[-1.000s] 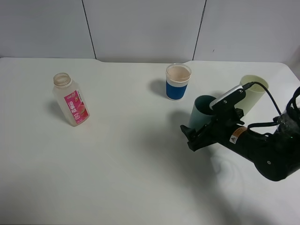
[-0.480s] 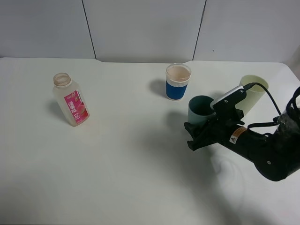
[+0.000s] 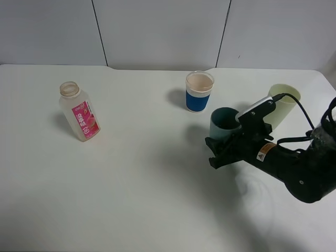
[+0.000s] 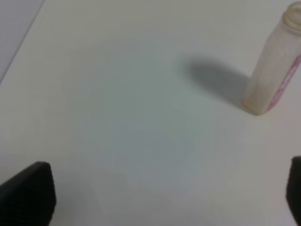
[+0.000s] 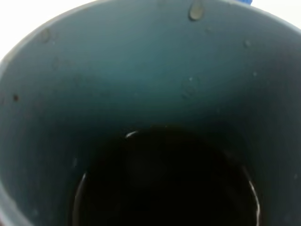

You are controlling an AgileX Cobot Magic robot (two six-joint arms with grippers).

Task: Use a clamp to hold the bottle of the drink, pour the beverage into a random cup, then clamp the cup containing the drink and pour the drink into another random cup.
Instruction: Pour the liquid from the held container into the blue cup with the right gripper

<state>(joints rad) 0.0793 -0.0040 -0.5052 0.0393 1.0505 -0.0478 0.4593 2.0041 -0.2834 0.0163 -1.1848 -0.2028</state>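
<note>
Holding teal cup [image 3: 223,121]: right jaws closed on its side, cup upright, dark drink [image 5: 164,188] pooled at its bottom. Blue-banded cup [image 3: 199,93] near, behind it. Left jaws spread wide, empty, over surface [image 3: 136,189]. Bottle [image 3: 79,113] upright, well apart at left.

The white desk [image 3: 147,199], viewed from the high camera, is plainly carrying four items. A clear bottle [image 3: 81,116] with a pink label is standing uncapped at 9 o'clock, well apart from the rest. A blue-banded cup [image 3: 199,93] is standing upright at 1 o'clock. A pale yellow-green cup [image 3: 283,110] is standing at 2 o'clock, near the desk's edge. A teal tumbler [image 3: 220,127] is showing at 3 o'clock, between those two cups. Its base is hidden, but it is still standing on the desk.
</note>
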